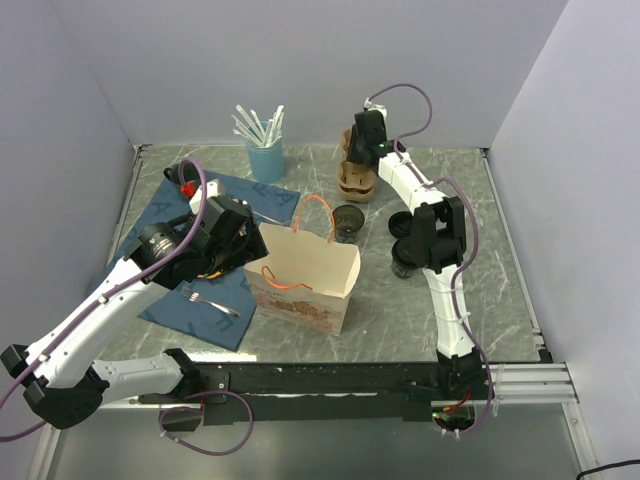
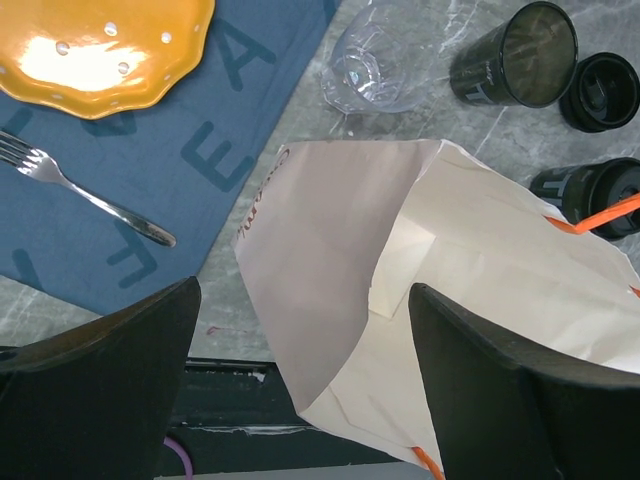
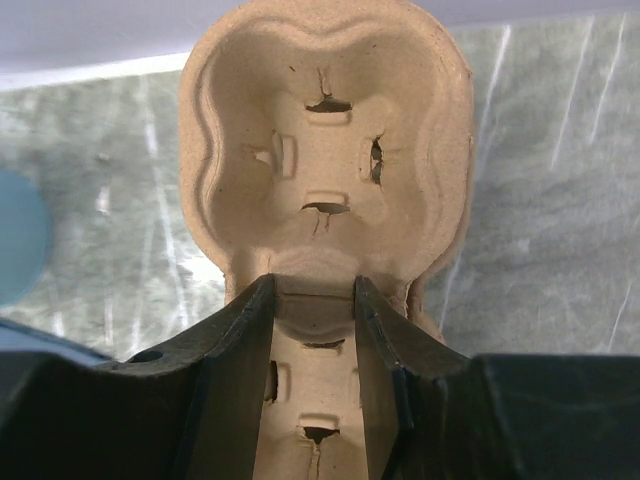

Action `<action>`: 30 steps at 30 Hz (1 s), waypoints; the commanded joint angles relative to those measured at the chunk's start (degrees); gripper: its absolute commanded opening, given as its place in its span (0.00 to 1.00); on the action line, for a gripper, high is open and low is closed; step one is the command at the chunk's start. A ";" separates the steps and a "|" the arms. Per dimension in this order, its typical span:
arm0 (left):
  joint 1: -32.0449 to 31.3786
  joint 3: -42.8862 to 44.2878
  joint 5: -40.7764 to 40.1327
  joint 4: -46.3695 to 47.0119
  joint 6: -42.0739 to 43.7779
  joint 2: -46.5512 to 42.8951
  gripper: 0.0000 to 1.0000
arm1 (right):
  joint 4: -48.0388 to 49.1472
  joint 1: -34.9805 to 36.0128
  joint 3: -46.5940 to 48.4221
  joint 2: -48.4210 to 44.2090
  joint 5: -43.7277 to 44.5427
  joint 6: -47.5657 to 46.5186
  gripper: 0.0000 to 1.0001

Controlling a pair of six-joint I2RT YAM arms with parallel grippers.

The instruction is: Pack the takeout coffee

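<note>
Two states: left gripper [image 2: 302, 300] gapes over bag [image 2: 330, 220], right gripper [image 3: 313, 290] pinches carrier [image 3: 325, 130]; takeout coffee [image 1: 405, 262], at bag's three o'clock, looks light, crushable: grip mid-wall.

The small black tapered disposable cup with a round black plastic lid [image 1: 403, 262] stands upright, lid on. It sits right of the scene's centre, about midway between near and far. Pale lettering marks its side.

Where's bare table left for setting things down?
Bare marble: between right arm and right wall, and in front between paper bag and that arm. Crowded: mid-table, around takeout coffee, dark mug and the pulp carrier the right hand grips.
</note>
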 commanded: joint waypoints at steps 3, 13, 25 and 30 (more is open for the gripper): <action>0.17 2.76 -2.88 -0.90 0.16 -0.95 0.91 | 5.46 -1.09 2.17 -9.96 -2.48 -3.32 0.34; 0.43 5.83 -4.46 -2.30 1.21 -0.24 0.90 | 4.24 -1.10 1.21 -21.19 -13.09 -6.22 0.33; 4.74 6.72 1.07 -0.90 6.49 -0.86 0.90 | -2.01 1.54 -7.65 -39.38 -26.20 -5.70 0.32; 6.58 4.17 4.50 2.08 8.95 -2.26 0.90 | -0.77 4.26 -12.50 -46.60 -39.81 -6.40 0.32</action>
